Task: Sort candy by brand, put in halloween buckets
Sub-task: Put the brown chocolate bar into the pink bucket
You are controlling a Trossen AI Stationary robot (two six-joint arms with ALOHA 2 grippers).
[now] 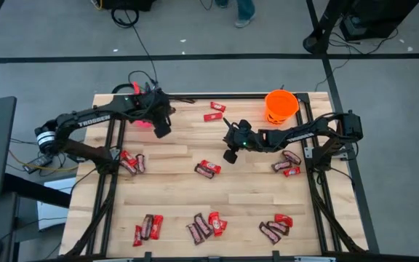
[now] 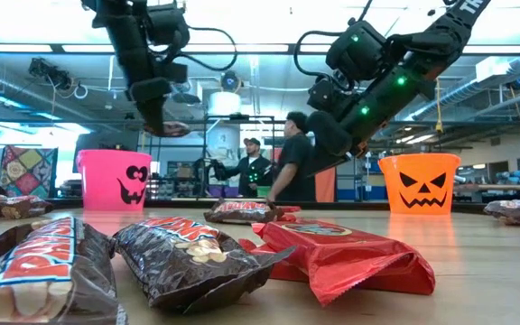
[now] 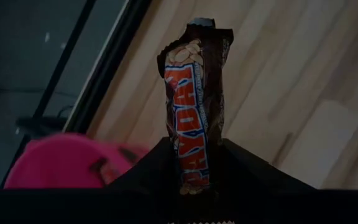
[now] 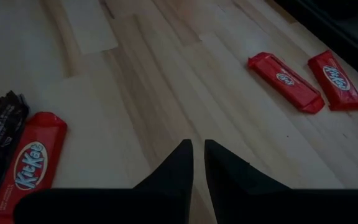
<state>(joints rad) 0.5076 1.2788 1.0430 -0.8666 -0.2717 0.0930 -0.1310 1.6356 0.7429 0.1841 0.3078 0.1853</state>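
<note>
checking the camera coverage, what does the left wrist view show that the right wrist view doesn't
Only the left wrist view: the left gripper shut on a brown PayDay bar, with the pink bucket beside it.
Only the right wrist view: the right gripper, nearly closed and empty, and red KitKat bars lying flat.
Both: the wooden table.

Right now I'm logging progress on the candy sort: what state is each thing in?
left tool: shut on a brown PayDay bar, raised beside the pink bucket
PayDay bar: held roughly level, wrapper intact
right tool: nearly closed, holding nothing, raised over the table
pink bucket: upright, some candy visible inside
orange bucket: upright at the far right corner
loose candy: red and brown bars scattered, unsorted, on the table
</note>
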